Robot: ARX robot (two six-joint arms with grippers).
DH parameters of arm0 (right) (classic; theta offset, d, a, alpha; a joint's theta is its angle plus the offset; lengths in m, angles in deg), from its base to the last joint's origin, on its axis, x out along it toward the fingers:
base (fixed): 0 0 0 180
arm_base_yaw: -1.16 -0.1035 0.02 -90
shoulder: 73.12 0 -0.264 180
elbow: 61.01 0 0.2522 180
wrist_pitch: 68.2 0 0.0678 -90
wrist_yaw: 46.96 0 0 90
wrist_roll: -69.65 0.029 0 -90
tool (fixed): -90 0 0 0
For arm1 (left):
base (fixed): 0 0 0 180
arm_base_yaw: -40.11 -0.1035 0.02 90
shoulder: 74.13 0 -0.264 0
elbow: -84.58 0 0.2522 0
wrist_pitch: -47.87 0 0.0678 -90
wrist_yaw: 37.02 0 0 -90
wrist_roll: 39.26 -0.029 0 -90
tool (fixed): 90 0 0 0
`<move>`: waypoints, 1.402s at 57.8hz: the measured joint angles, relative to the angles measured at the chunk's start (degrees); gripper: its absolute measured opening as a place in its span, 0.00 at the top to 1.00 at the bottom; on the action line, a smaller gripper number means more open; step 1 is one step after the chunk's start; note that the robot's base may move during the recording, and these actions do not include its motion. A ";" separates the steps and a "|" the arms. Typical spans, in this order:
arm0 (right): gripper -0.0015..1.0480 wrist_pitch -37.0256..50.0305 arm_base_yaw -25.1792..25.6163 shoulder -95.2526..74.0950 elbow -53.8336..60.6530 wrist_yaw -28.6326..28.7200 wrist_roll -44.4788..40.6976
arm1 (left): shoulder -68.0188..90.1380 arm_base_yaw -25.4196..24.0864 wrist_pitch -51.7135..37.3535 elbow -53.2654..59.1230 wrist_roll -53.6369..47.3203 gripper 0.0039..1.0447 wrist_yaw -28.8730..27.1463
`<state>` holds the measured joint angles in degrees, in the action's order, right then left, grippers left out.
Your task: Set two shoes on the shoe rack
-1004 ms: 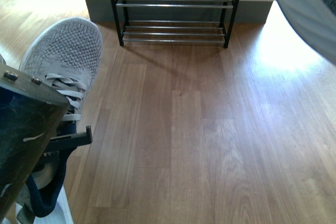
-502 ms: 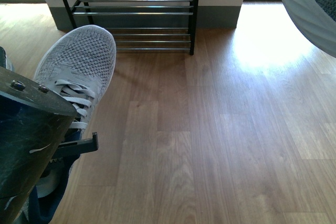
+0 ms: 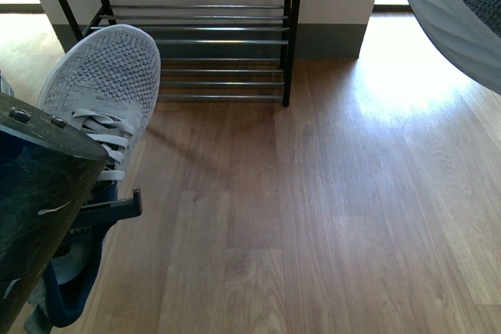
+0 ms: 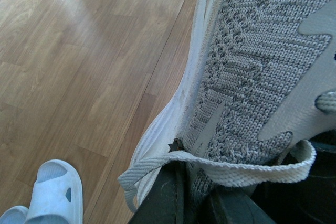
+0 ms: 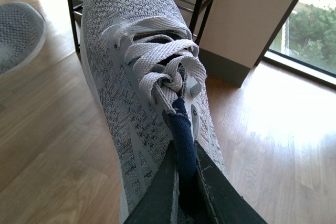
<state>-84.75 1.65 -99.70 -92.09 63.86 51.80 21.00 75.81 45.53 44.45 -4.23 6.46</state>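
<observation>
both sneakers are in the air, neither on the shoe rack (image 3: 219, 37) yet. the left sneaker (image 3: 102, 76) hangs in front of the rack's left end, toe toward the bars. left fingers (image 4: 163, 203) are closed on its side near the collar, but the exact bite is hidden by the knit. the right sneaker (image 5: 142, 72) is held out past the rack's right end, with right fingers (image 5: 157, 198) pinching only the navy tongue (image 5: 184, 129). risks as judged: (1) the tongue is soft cloth, so the shoe may swing or twist on approach and clip the rack's black post, or slide out of the pinch. (2) a loose lace (image 4: 220, 169) lies across the left fingers and could catch on release, dragging the shoe back off the tier. (3) the tiers are spaced chrome bars, so a toe or heel set down tilted could dip between them and tip the shoe onto the floor (image 3: 313, 217). (4) both shoes aimed at one tier could knock together. the pale blue slides (image 4: 52, 192) sit on the floor away from the rack, probably no obstacle
</observation>
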 joint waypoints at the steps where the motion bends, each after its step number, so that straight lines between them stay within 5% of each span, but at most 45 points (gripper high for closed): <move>1: 0.98 0.00 0.00 0.00 0.00 0.02 0.00 | 0.00 -0.02 0.00 0.00 0.00 0.98 0.00; 81: 0.98 0.00 -0.04 0.00 0.07 -0.17 0.07 | 0.00 0.07 0.00 0.00 -0.09 0.98 0.31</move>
<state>-84.75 1.61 -99.70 -92.02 63.69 51.87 21.00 75.88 45.53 44.45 -4.32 6.76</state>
